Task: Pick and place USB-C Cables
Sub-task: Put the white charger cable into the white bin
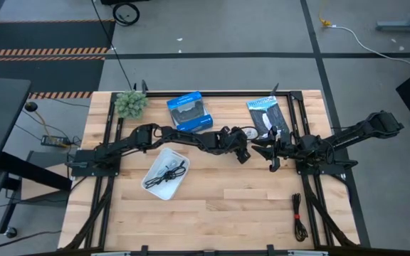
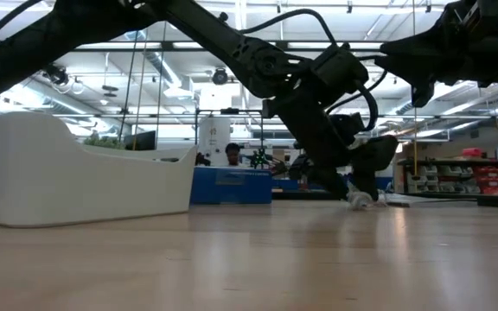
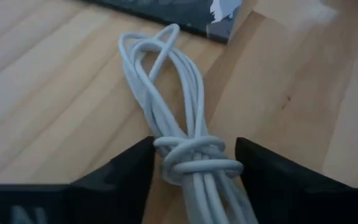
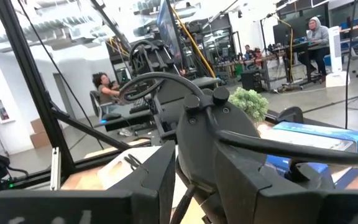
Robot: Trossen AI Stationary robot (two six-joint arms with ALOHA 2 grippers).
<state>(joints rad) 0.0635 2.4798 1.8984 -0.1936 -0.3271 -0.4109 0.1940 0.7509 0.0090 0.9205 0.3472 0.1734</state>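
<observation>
Left of the flat black packet (image 1: 267, 116), the white cable bundle (image 3: 188, 149) is straddled on the desk (image 1: 248, 206) by the left gripper (image 3: 194, 165), fingers wide; beside it the right gripper (image 1: 271, 158) is seen, fingers' state unclear

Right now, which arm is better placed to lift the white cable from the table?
The left. Its gripper already has one of its fingers on each side of the white cable, low at the table. The right gripper is close by, but nothing lies between its fingers.
</observation>
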